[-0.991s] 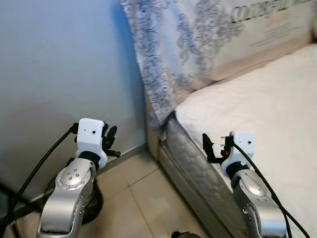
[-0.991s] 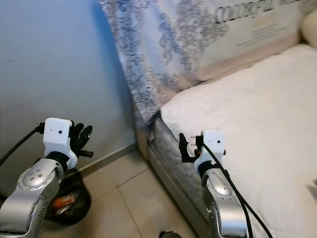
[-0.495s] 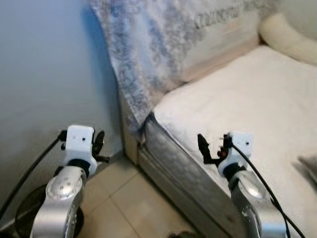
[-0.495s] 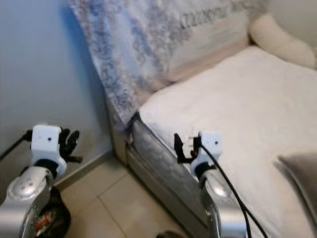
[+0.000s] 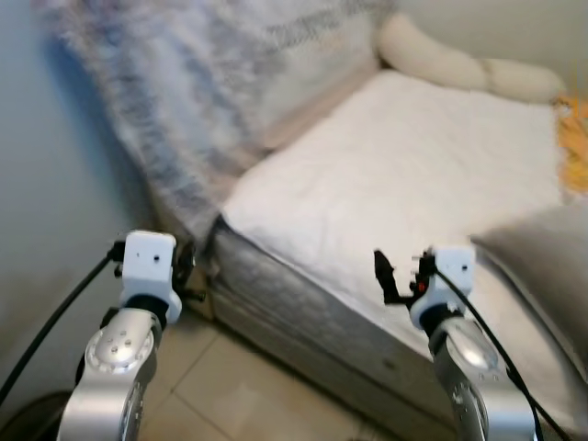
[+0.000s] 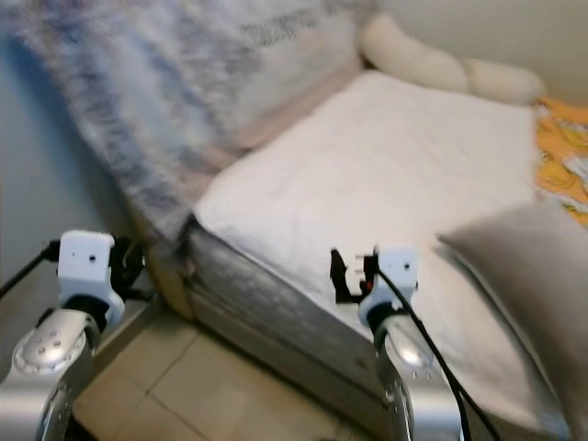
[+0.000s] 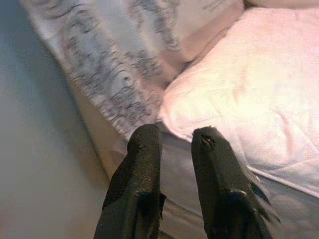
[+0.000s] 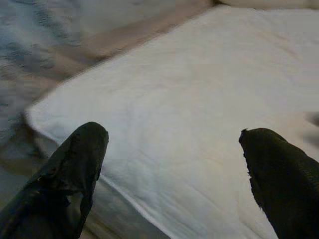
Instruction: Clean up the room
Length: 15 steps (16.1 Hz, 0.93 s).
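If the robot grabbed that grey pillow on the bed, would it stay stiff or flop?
The grey pillow looks soft and puffy, so it would probably sag and feel light. Lying flat on the white mattress, it seems unlikely to roll.

Bed (image 5: 404,175) ahead; headboard cover (image 5: 184,101) at its left end, bolster (image 5: 459,66) along the far side, pillow (image 6: 524,276) at right, floor (image 5: 239,395) below.

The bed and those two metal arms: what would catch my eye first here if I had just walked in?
Most likely the big white mattress, bare, with a grey pillow on its right side and a long cream bolster at its far end. Next, the robot's two silver arms raised in front: the left gripper by the bed's near corner, the right gripper, fingers spread, over the mattress edge. A blue-patterned cloth hangs at the left.
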Tool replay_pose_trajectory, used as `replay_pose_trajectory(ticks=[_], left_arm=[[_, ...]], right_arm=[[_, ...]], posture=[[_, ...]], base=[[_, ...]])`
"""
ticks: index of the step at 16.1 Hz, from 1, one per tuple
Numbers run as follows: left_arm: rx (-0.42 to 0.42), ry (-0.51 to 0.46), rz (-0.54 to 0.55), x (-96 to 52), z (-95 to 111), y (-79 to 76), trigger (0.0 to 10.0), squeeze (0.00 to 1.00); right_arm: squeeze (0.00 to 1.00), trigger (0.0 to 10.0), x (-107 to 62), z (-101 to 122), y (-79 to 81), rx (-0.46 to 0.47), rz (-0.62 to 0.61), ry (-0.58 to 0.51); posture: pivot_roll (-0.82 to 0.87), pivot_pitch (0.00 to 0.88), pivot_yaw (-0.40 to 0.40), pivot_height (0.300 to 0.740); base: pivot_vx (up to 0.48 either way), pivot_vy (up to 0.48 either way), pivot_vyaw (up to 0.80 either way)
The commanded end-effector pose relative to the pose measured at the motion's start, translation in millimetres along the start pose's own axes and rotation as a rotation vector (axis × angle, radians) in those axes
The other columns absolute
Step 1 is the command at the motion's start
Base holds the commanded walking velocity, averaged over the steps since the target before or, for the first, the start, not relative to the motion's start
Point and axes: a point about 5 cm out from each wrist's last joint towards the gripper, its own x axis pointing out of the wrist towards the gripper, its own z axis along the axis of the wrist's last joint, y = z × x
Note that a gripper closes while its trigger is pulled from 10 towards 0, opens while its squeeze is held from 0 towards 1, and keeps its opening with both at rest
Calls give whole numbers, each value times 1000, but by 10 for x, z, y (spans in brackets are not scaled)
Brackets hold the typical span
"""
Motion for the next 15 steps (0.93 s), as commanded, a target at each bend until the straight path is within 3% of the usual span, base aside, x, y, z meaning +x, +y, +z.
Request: replay_pose_trajectory(ticks=[1,7,15], left_arm=[[15,-16,-14,5,24,-52,10000,0],[-16,-39,-52,9,67,-81,10000,0],[-15,-41,-69,11,59,-104,10000,0]], right_arm=[[0,10000,-16,33,-82,0,-46,-14],[0,10000,-21,28,-129,-33,-117,-30],[0,10000,-15,33,-146,-67,-138,-48]], posture=[[27,0,-8,740],[30,0,-13,740],[29,0,-19,740]], base=[[0,0,-738],[0,0,-739],[210,0,-700]])
